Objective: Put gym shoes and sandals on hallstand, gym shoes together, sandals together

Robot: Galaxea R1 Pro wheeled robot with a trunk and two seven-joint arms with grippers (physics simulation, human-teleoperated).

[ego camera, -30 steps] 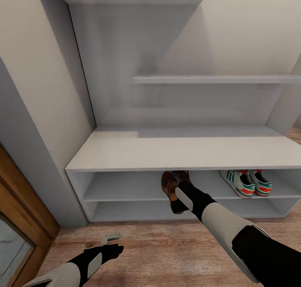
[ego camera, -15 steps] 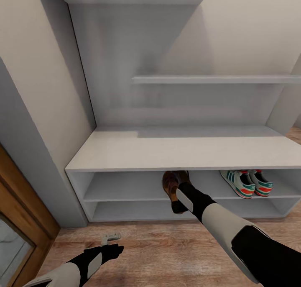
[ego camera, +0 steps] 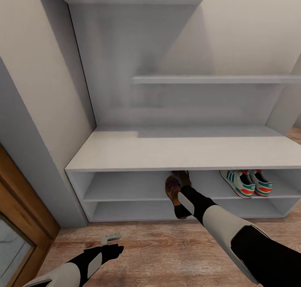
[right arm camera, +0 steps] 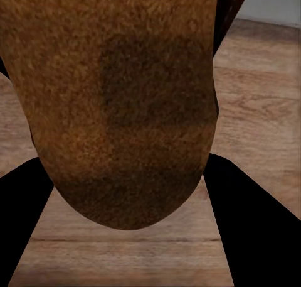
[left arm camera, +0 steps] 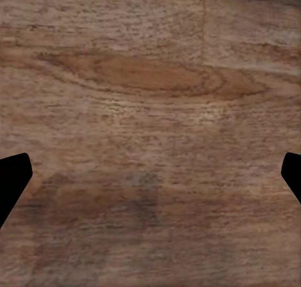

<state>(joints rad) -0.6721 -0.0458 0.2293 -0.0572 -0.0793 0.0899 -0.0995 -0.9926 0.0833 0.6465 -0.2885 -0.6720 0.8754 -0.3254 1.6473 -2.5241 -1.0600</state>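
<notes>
Surroundings first: wide white-grey hallstand w/ low counter top, two long open shelf compartments below, one floating shelf above on back wall; grey wall panel to robot's left, w/ brown wooden door frame at that edge; light brown wood-plank corridor floor in front of the unit.

R arm reaches fwd & down to front edge of upper compartment, forearm crossing in front of lower shelf edge; it blocks much of the flat brown leather sandal it carries; sandal sits at mouth of upper compartment, part inside, part sticking out over shelf edge, tilted; second brown shape just behind/beside it, inside same compartment, looks like the other sandal but mostly hidden, can't tell whether they touch. R wrist view: brown grainy sandal sole close up between the two dark fingers of right hand; fingers pressed on either side of it, i.e. pinching sandal.

Upper compartment also holds pair of white low-top gym shoes w/ teal stripes & red-orange accents, side by side, touching or nearly so, well to right of sandals, heels outward; lower compartment nothing visible.

Left hand hangs low over floor, well apart from rack; L wrist view: bare planks, dark fingertips at far edges, spread wide, nothing between.
</notes>
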